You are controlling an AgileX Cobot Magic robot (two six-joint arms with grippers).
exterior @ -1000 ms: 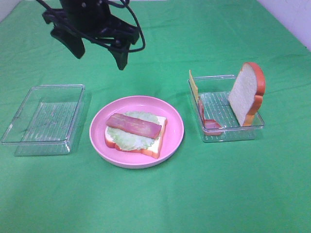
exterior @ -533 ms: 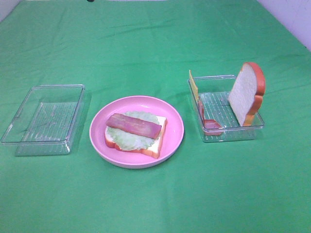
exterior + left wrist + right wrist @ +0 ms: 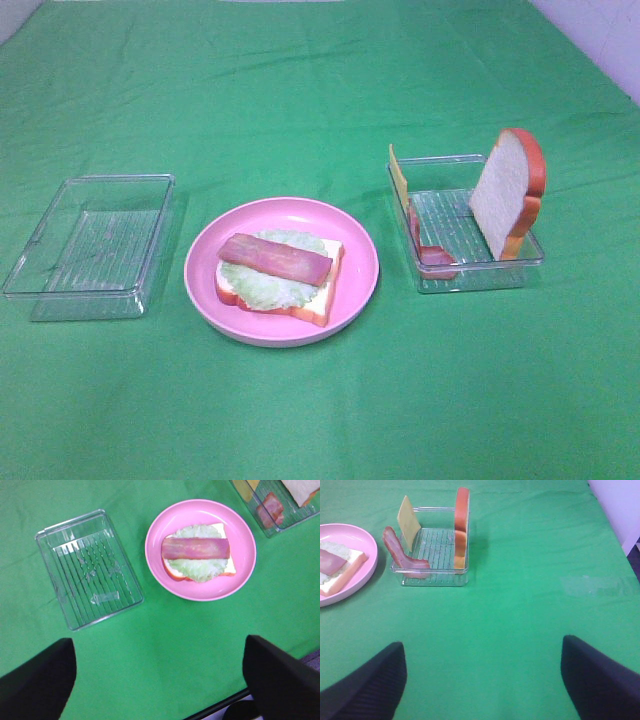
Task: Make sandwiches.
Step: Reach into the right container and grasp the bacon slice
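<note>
A half-built sandwich (image 3: pixel 278 270) lies on a round pink plate (image 3: pixel 360 262): one bread slice, lettuce and a bacon strip on top. It also shows in the left wrist view (image 3: pixel 197 555). A clear tray (image 3: pixel 480 280) to its right holds an upright bread slice (image 3: pixel 508 195), a yellow cheese slice (image 3: pixel 398 175) and a bacon strip (image 3: pixel 428 248). Neither gripper shows in the exterior view. My left gripper (image 3: pixel 157 652) is open and empty, high above the table near the plate. My right gripper (image 3: pixel 482 647) is open and empty, well short of the tray (image 3: pixel 432 577).
An empty clear tray (image 3: pixel 90 245) sits left of the plate, also in the left wrist view (image 3: pixel 87 567). A green cloth (image 3: pixel 320 90) covers the table. The table's front edge (image 3: pixel 220 705) shows in the left wrist view.
The left arm, seen at the upper left one second ago, has drawn back out of the exterior view. The plate, sandwich and trays have not moved.
</note>
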